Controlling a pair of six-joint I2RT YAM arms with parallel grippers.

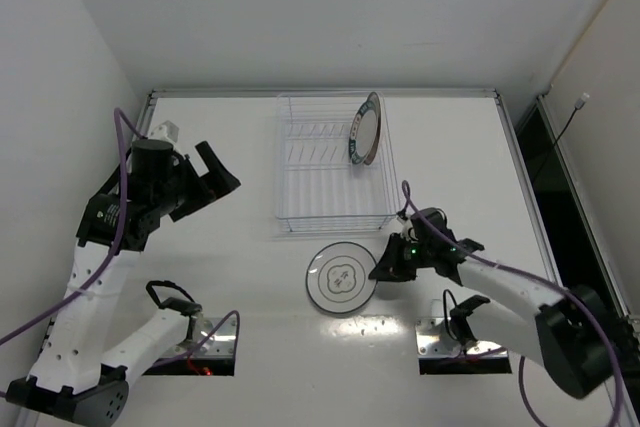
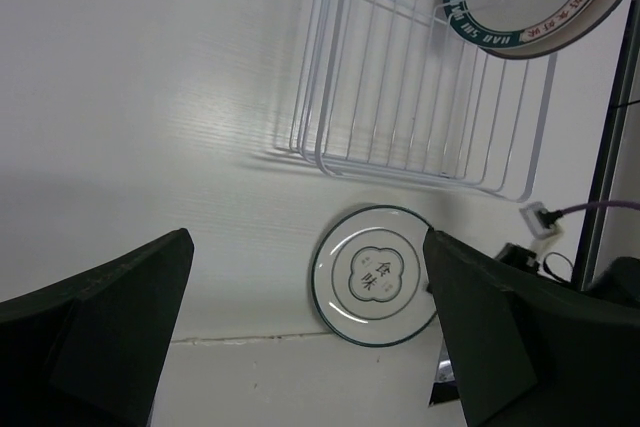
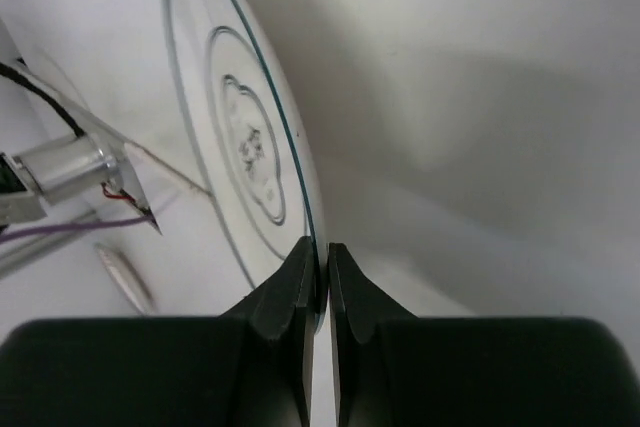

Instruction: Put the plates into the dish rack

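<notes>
The white wire dish rack (image 1: 330,172) stands at the table's middle back. A white plate with a dark patterned rim (image 1: 366,130) stands upright in the rack's right end. A pale grey plate with thin dark rings (image 1: 340,279) lies on the table just in front of the rack. My right gripper (image 1: 382,269) is shut on its right rim; the right wrist view shows the fingers (image 3: 322,257) pinching the plate's edge (image 3: 240,137). My left gripper (image 1: 215,179) is open and empty, raised to the left of the rack. The left wrist view shows the grey plate (image 2: 375,275) and the rack (image 2: 400,97). The orange-brown plate stands in the rack behind the plate with the patterned rim.
White walls close in the table at the back and left. A dark gap (image 1: 540,177) runs along the table's right edge. Metal base plates (image 1: 205,352) (image 1: 455,342) sit at the near edge. A white plug with a purple cable (image 2: 537,217) on my right arm is near the rack's corner.
</notes>
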